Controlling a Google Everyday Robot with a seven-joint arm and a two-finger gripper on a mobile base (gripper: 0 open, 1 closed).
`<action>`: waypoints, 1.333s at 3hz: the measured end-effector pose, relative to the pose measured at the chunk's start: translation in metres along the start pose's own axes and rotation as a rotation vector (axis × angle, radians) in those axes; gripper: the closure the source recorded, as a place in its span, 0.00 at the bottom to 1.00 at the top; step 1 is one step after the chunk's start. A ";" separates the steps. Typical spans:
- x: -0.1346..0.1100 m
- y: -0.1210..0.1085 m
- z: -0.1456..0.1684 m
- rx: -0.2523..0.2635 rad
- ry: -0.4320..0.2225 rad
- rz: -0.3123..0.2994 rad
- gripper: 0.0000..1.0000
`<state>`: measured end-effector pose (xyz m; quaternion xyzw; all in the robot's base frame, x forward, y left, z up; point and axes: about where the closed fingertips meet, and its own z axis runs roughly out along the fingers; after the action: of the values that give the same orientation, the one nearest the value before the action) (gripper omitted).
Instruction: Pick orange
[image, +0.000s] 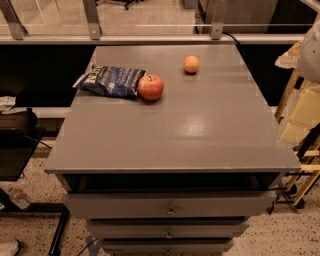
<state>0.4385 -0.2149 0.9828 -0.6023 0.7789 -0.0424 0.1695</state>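
Orange (191, 64): sat upper centre of frame on counter (200, 135), apart from apple (151, 87). Gripper: could not be made out, state could not be told. Best approached from above, closing gently.

One high, near camera looks down at the cabinet (175, 135) from its drawer side, gripper not to be made out.

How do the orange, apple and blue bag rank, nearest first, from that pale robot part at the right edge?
The gripper itself can't be made out; ranked from the pale arm part at the upper right edge:
1. orange, back right of the table.
2. apple, left of centre.
3. blue bag, farthest left.
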 end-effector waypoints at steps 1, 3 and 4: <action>0.000 0.000 0.000 0.000 0.000 0.000 0.00; 0.010 -0.032 0.010 0.068 -0.111 0.112 0.00; 0.013 -0.095 0.045 0.126 -0.285 0.259 0.00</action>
<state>0.5379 -0.2471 0.9639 -0.4853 0.8138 0.0170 0.3194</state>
